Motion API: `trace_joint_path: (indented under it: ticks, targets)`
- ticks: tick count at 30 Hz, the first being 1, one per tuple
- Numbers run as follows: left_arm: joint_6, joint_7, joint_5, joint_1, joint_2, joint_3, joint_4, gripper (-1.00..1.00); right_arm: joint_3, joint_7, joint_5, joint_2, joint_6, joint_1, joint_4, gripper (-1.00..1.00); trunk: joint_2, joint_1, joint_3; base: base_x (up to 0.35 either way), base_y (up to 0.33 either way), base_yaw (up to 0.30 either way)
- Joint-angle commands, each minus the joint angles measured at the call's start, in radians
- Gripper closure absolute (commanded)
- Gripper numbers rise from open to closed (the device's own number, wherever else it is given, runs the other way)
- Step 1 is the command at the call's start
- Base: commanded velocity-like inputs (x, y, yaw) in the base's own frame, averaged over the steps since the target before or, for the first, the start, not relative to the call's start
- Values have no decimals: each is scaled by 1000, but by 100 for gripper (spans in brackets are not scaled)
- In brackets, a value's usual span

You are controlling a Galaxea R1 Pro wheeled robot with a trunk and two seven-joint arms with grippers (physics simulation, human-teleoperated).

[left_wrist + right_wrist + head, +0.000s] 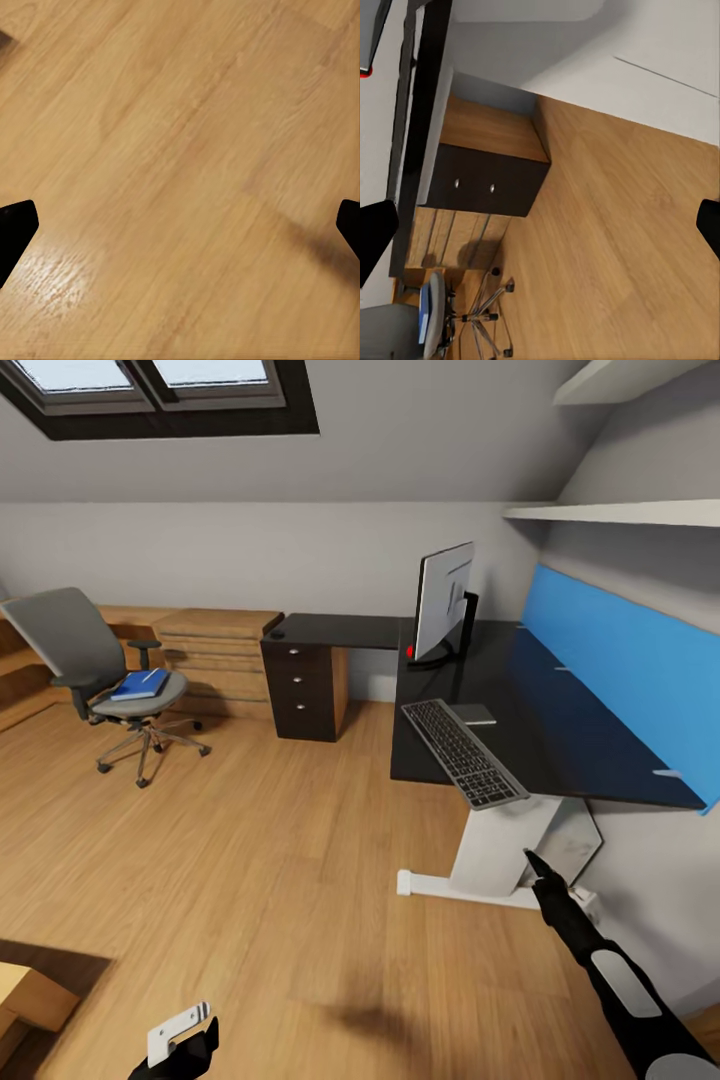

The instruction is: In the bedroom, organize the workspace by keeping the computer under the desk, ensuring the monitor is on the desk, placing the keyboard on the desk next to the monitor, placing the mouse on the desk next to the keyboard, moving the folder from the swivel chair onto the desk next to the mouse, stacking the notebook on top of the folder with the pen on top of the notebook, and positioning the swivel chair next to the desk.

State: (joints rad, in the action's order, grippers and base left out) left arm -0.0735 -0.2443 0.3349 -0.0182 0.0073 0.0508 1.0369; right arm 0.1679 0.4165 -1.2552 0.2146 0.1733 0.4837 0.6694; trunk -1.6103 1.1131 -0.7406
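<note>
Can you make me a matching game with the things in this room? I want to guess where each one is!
Things:
1. keyboard
2. monitor
3. blue folder
4. swivel chair

Places:
A. standing upright on the desk
B. on the wood floor, away from the desk
C. sticking out over the desk's front edge
D. lying on the chair seat

Pairs: 1-C, 2-A, 3-D, 4-B

The glossy black table [560, 710] with a white leg carries a white-backed flat monitor [443, 603] at its far end, a dark grey keyboard [464, 752] overhanging the near front edge, and a small grey flat object [472, 714] just beside the keyboard. On the wooden plank floor [270, 860] stand a grey swivel chair [95, 670] and a dark drawer cabinet [305, 690]. The chair's seat bears a blue folder [140, 685].
</note>
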Motion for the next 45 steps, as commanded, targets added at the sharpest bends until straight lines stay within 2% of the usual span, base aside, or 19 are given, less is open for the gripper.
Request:
trace_joint_path:
  ticks: [1,5,6,9,11,15,16,18,23,31,45]
  targets:
    - [-4,-4,7,0,0,-8,-2,-100,3,-8,-12,-5,16,4,9,-100,-8,4,-4,0,0,0]
    - [-3,-5,7,0,0,-15,-4,-100,3,-40,-18,-10,34,18,19,-100,-36,19,-17,0,0,0]
    - [-3,-5,7,0,0,-17,-4,-100,7,-77,-22,-38,44,24,48,-100,-43,23,-20,0,0,0]
    - [-3,-6,7,0,0,-18,-4,-100,12,-100,-24,-68,44,26,68,-100,-64,35,-29,0,0,0]
    - [-3,-6,7,0,0,-18,-4,-100,16,-110,-28,-78,47,26,74,-100,-78,42,-35,0,0,0]
    - [-3,-5,7,0,0,-19,-4,-100,25,-125,-110,-92,86,27,91,-100,-85,46,-39,0,0,0]
    - [-3,-3,7,0,0,-19,-5,-100,26,-127,-172,-92,107,27,93,-100,-85,46,-39,0,0,0]
    - [-3,-2,7,0,0,-19,-5,-100,27,-128,-208,-90,115,27,94,-100,-85,46,-39,0,0,0]
    - [-2,0,7,0,0,-21,-14,-100,27,-128,-246,-89,122,27,94,-100,-85,46,-39,0,0,0]
    - [-2,0,7,0,0,-23,-20,-100,26,-129,-251,-89,123,27,95,-100,-85,46,-39,24,0,0]
    - [-2,2,7,0,2,-26,-32,-100,24,-129,-250,-90,121,27,96,-100,-85,46,-39,148,0,0]
